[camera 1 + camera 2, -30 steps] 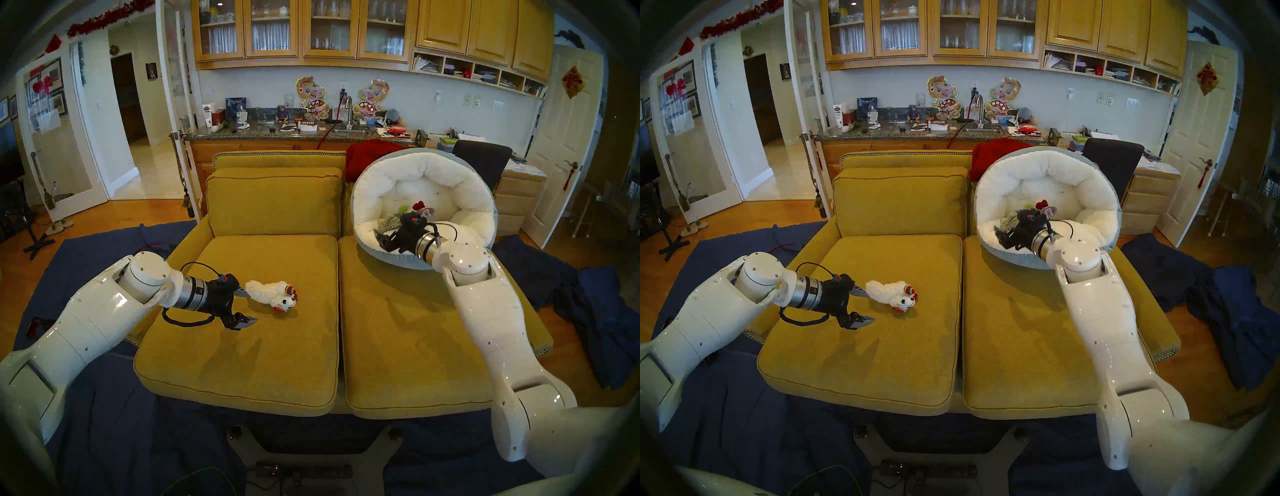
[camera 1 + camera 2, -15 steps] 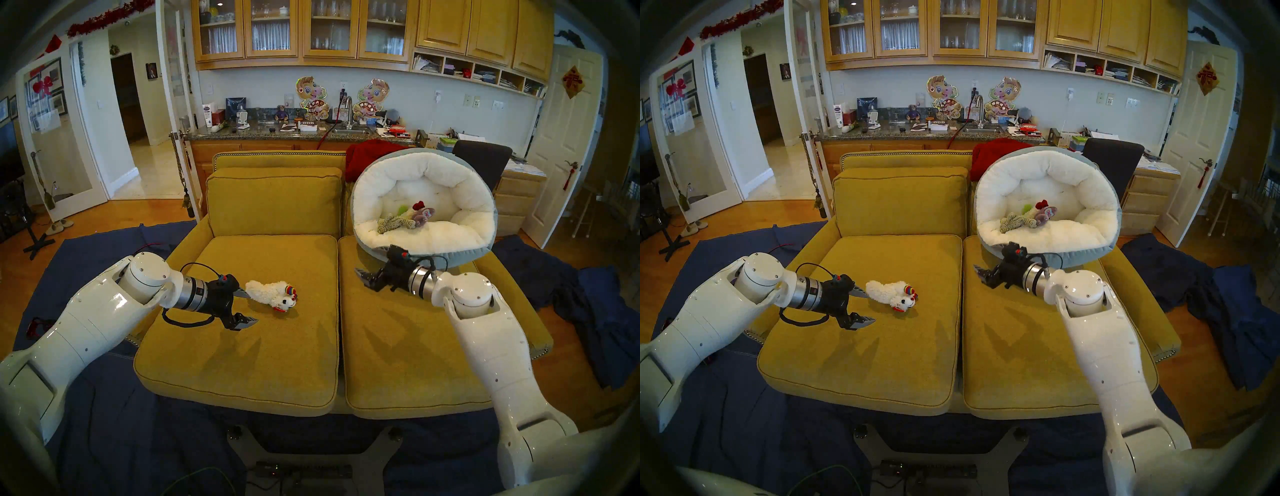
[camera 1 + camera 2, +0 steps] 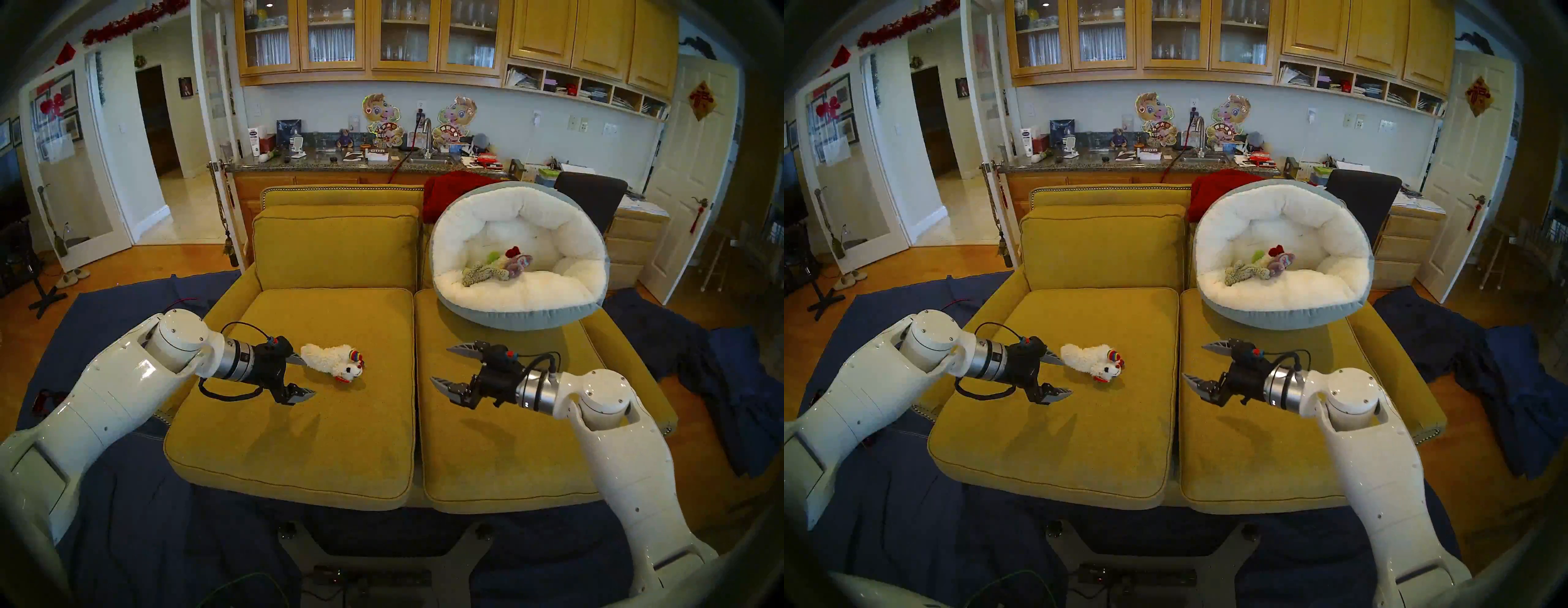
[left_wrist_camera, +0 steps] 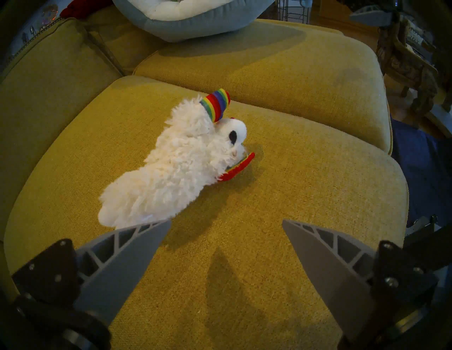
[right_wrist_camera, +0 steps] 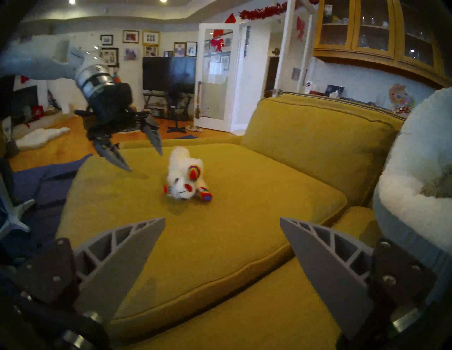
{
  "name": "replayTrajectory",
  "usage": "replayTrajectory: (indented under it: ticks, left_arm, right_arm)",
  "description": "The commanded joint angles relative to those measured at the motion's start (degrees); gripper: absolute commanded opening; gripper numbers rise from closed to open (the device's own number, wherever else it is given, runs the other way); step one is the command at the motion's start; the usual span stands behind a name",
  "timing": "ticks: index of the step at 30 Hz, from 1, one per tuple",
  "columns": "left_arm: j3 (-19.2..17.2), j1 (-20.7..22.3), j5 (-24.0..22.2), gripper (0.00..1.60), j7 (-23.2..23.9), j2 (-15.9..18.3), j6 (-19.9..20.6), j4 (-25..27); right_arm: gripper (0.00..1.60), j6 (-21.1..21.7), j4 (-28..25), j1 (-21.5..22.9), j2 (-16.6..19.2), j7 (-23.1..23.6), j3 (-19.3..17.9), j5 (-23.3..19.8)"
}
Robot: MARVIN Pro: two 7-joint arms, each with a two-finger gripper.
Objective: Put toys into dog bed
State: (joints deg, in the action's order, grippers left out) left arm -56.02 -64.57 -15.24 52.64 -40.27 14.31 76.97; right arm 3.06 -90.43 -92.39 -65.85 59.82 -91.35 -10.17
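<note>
Lying on its side on the left seat cushion (image 3: 297, 424) of the mustard-yellow sofa (image 3: 339, 197), the white lamb with rainbow ears (image 3: 333, 361) rests toward the back half of that cushion, its head pointing to the seam between the two seat cushions.

The left hand (image 3: 303, 375) hovers over the same cushion with its fingers spread wide and released, grasping nothing. In the left wrist view, one grey finger (image 4: 127, 256) stands just beside the lamb's tail end; whether it touches the fleece cannot be told. The other finger is well clear of the toy.

The right hand (image 3: 452, 367) hangs above the right seat cushion (image 3: 488, 458), near the seam, pointing toward the left cushion. Its fingers are also spread and released, with nothing between them.

The dog bed (image 3: 522, 316) sits on the back part of the right seat cushion, tilted up against the sofa back, white fleece inside and grey-blue fabric outside. Four toys lie clustered in its hollow:
- shaggy beige animal (image 3: 477, 274), nearest the left rim;
- lime-green cactus (image 3: 493, 256);
- purple animal (image 3: 518, 263);
- white lamb with dark-red ears (image 3: 513, 251), mostly hidden behind the others.

A red cloth (image 3: 449, 195) hangs over the sofa back behind the bed.
</note>
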Motion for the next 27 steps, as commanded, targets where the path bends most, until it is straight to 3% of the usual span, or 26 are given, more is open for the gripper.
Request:
replayTrajectory:
  ticks: [1, 6, 13, 18, 27]
  left_arm:
    - [-1.2, 2.0, -0.2, 1.60, 0.0, 0.0, -0.2, 0.8]
    - [-1.2, 2.2, -0.3, 1.60, 0.1, 0.0, -0.1, 0.7]
    - [-1.2, 2.4, -0.3, 1.60, 0.3, 0.0, -0.1, 0.7]
    - [-1.1, 2.5, -0.3, 1.60, 0.5, -0.1, 0.0, 0.6]
    - [-1.1, 2.6, -0.2, 1.60, 0.7, -0.1, 0.0, 0.5]
  right_arm:
    - [1.60, 2.0, -6.6, -6.7, 1.3, 5.7, -4.7, -7.6]
    - [1.60, 4.9, -10.9, -11.9, 1.4, 9.4, -9.0, -12.9]
    - [1.60, 9.0, -15.9, -16.7, 0.7, 10.5, -13.0, -16.4]
    - [1.60, 11.8, -20.2, -19.8, -0.8, 6.5, -14.4, -14.5]
    - [1.60, 12.4, -20.2, -18.7, -3.0, 0.9, -12.4, -11.5]
